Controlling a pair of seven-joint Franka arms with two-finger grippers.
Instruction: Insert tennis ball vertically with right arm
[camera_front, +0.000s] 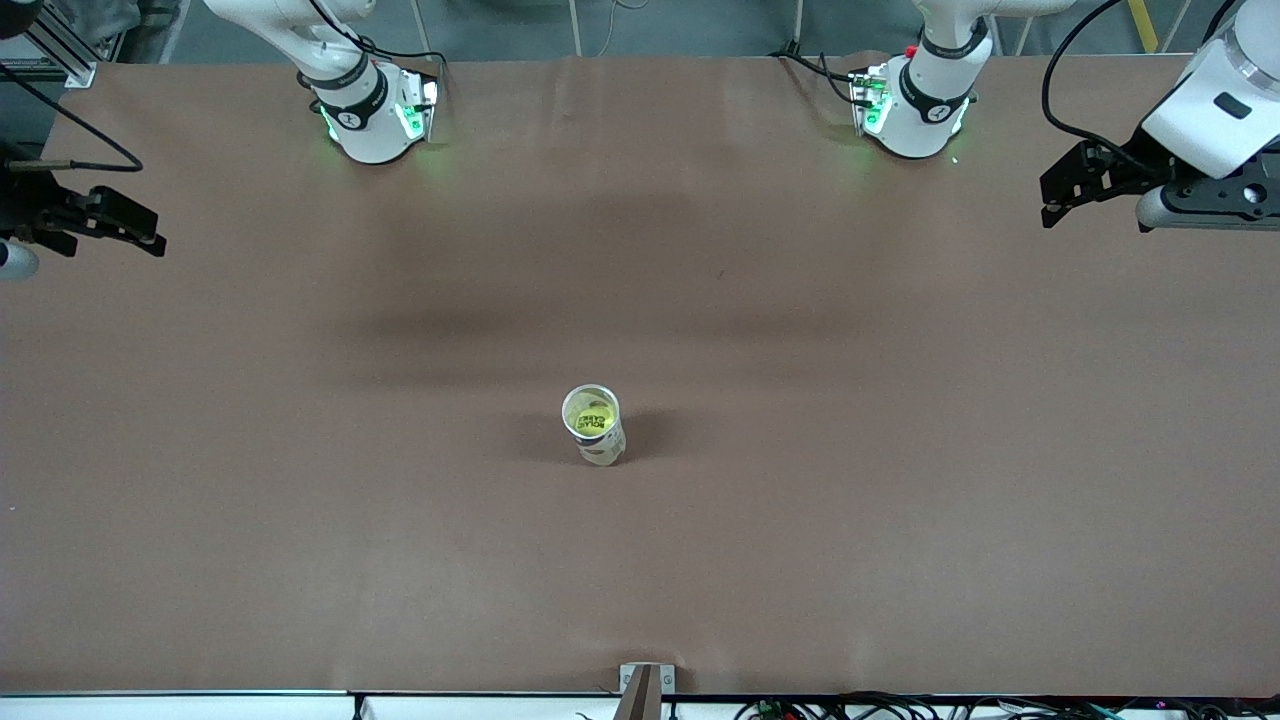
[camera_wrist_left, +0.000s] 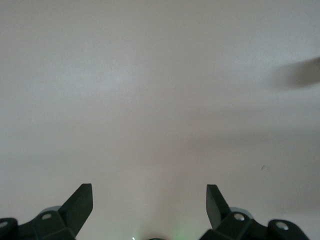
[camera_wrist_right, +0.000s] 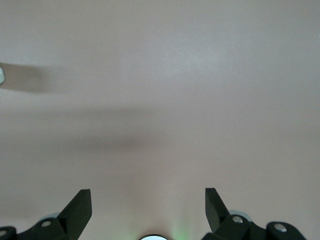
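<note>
A clear tube (camera_front: 594, 426) stands upright near the middle of the brown table (camera_front: 900, 500). A yellow tennis ball (camera_front: 592, 419) with black lettering sits inside it, seen through the open top. My right gripper (camera_front: 150, 238) is open and empty, up over the right arm's end of the table, well away from the tube. My left gripper (camera_front: 1050, 205) is open and empty, up over the left arm's end. Each wrist view shows only bare table between spread fingers (camera_wrist_left: 80, 202) (camera_wrist_right: 79, 207).
The two arm bases (camera_front: 365, 105) (camera_front: 915, 100) stand along the table's edge farthest from the front camera. A small bracket (camera_front: 645, 685) sits at the edge nearest the front camera. Cables lie along that edge.
</note>
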